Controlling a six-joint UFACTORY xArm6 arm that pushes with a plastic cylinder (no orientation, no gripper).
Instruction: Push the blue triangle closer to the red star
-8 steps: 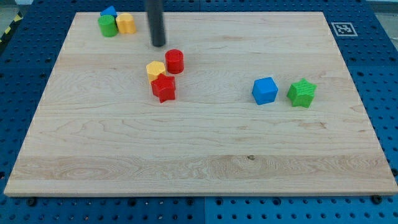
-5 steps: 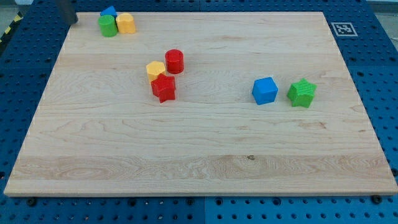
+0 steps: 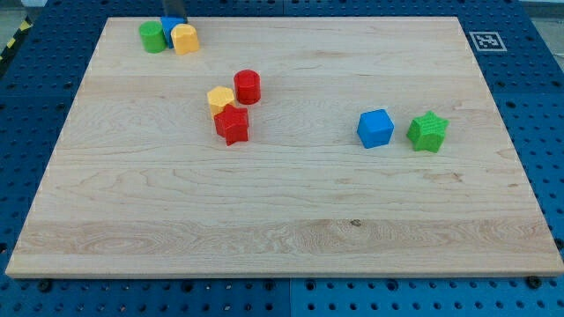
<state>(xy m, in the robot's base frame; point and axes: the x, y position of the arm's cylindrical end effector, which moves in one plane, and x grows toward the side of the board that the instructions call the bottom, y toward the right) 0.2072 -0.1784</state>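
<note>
The blue triangle (image 3: 169, 26) sits at the board's top left, wedged between a green cylinder (image 3: 152, 37) and a yellow block (image 3: 185, 40); only a small part of it shows. My tip (image 3: 174, 18) is at the view's top edge, right behind the blue triangle and seemingly touching it. The red star (image 3: 233, 124) lies left of the board's centre, well below and to the right of the triangle. A yellow hexagon-like block (image 3: 220, 98) touches the star's top, and a red cylinder (image 3: 248, 86) stands just right of that.
A blue cube (image 3: 375, 128) and a green star (image 3: 428, 131) sit side by side at the right of the wooden board (image 3: 282, 202). A marker tag (image 3: 486, 40) is at the board's top right corner.
My rod swung from just behind the red cylinder out to the far top left, then came back behind the blue triangle. The triangle has slid right and down, and the yellow block has been nudged right and down.
</note>
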